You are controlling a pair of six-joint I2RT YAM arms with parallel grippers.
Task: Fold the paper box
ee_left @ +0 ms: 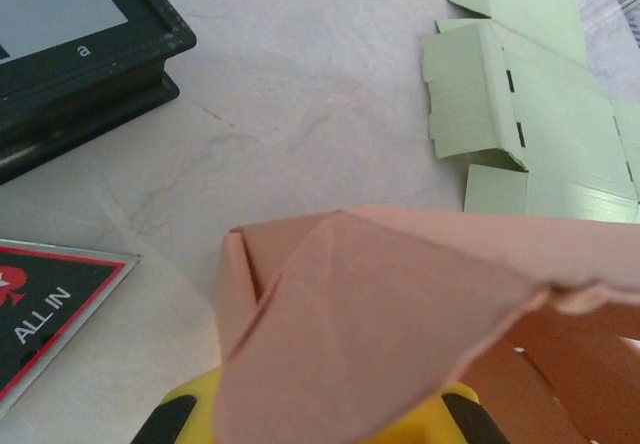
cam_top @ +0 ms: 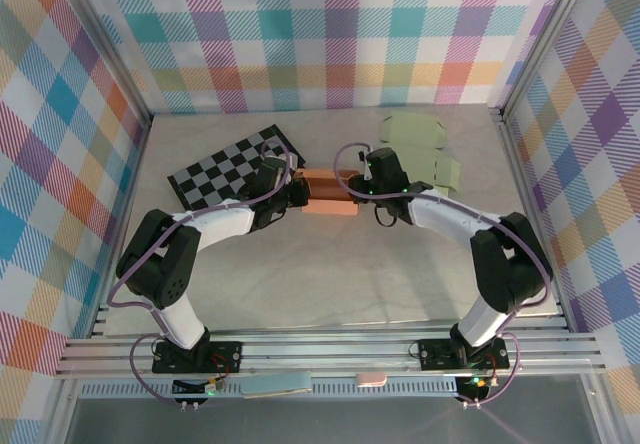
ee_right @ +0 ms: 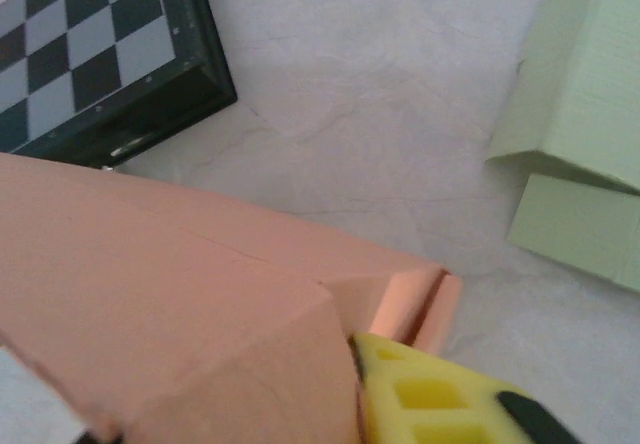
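In the top view the paper box (cam_top: pixel 326 200) sits on the table (cam_top: pixel 330 274) at the middle of the frame, between the two grippers. The left gripper (cam_top: pixel 296 196) is at its left end and the right gripper (cam_top: pixel 360 182) at its right end. A chessboard (cam_top: pixel 230 169) lies tilted to the upper left of the box. An unfolded box blank lies to the upper right. In the left wrist view a card (ee_left: pixel 45 314) lies at lower left, below the chessboard's corner and apart from it.
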